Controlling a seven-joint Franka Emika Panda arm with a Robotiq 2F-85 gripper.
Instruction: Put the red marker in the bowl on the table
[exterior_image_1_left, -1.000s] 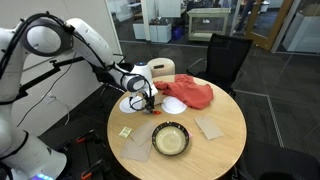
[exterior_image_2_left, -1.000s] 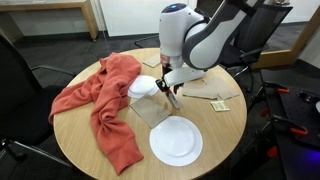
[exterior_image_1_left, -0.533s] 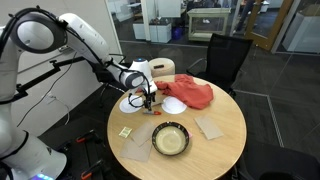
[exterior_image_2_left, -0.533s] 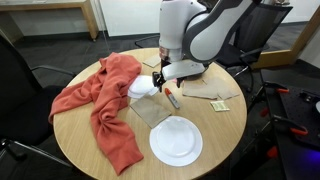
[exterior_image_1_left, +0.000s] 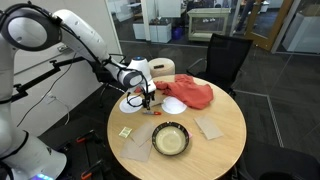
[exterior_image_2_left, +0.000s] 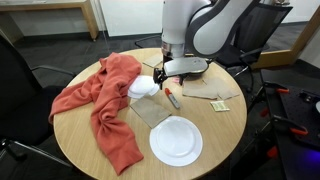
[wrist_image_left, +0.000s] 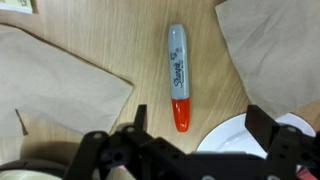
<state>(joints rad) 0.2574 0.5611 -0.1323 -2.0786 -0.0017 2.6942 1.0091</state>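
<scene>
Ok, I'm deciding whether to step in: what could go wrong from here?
The red-capped grey marker lies flat on the wooden table, so the open gripper could roll it aside when closing. A white round dish sits close beside the cap; a finger might strike it descending.

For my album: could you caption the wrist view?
Open tool above the red marker lying on the table between papers.
</scene>
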